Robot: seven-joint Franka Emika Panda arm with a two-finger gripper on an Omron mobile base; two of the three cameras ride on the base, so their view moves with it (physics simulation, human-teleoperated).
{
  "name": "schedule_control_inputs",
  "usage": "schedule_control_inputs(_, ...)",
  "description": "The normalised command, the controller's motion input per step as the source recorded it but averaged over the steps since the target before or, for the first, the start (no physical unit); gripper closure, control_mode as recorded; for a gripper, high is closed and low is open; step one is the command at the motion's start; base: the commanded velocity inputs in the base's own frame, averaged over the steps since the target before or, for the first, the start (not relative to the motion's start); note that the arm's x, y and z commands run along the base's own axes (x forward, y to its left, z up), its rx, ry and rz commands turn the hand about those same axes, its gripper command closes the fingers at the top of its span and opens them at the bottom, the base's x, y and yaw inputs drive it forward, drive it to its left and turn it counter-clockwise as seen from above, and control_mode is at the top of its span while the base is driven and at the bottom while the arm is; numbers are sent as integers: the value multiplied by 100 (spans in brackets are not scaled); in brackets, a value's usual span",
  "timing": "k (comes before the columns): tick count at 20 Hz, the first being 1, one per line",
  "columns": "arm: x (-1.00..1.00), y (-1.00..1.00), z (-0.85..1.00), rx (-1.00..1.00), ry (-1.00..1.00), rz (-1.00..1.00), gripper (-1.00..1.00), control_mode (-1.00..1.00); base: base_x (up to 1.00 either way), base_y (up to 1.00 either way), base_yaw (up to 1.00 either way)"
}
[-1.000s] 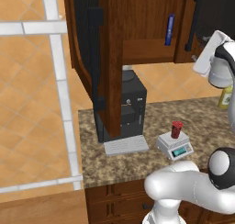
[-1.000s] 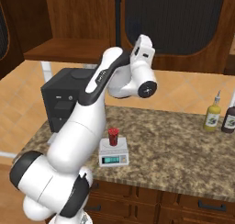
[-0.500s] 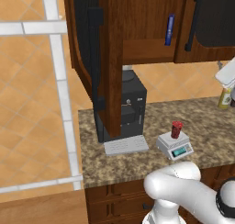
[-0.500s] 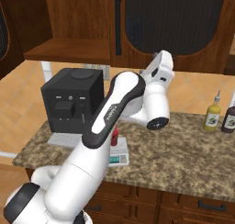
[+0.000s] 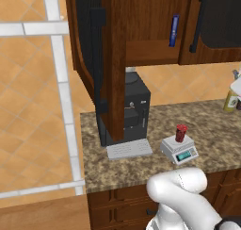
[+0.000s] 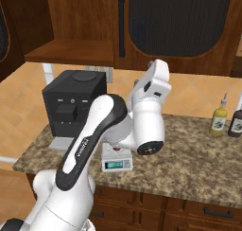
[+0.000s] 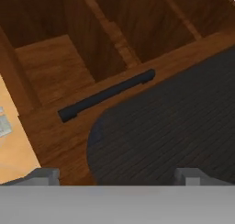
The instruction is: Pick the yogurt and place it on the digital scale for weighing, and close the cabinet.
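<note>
My pincer (image 7: 119, 175) is standing wide, its two finger tips (image 7: 45, 176) well apart at the bottom of the hand view, and it is gripping nothing. It is facing the closed right door of the cabinet (image 7: 137, 53): the dark inset panel (image 7: 174, 126) is lying straight ahead of the tips, and the black bar handle (image 7: 106, 95) is running slantwise just past the panel's edge, apart from both tips.

The yogurt (image 5: 181, 133) is sitting upright on the top plate of the digital scale (image 5: 178, 149), whose teal display is facing the counter's front edge. The left base view is giving this plainly; in the right base view my own arm is covering most of the cup, leaving only the scale (image 6: 116, 163) and a sliver of red above it.

The left base view is also showing the cabinet's left door (image 5: 96, 64) swung open, edge-on above the black coffee machine (image 5: 134, 113), with a slim blue bottle (image 5: 174, 30) standing on the shelf inside. The right base view is showing that shelf from above, and the closed right door in front of my raised hand.

A yellow-green bottle (image 6: 219, 119) and a dark bottle (image 6: 235, 120) are standing side by side far along the counter (image 6: 198, 164), well apart from the scale
</note>
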Motion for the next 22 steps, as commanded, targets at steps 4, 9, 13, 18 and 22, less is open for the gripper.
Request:
schedule_control_inputs(4, -100, 15, 11, -28, 4, 0, -100, -100, 0, 0, 0)
schedule_control_inputs(9, -100, 15, -19, -13, -24, 0, -100, -100, 0, 0, 0)
schedule_control_inputs(13, -100, 40, -7, 1, -30, 0, -100, -100, 0, 0, 0)
schedule_control_inputs(18, -92, 96, -35, 13, -18, -1, -100, -100, 0, 0, 0)
schedule_control_inputs(22, -100, 100, -6, 19, -22, -8, -100, -100, 0, 0, 0)
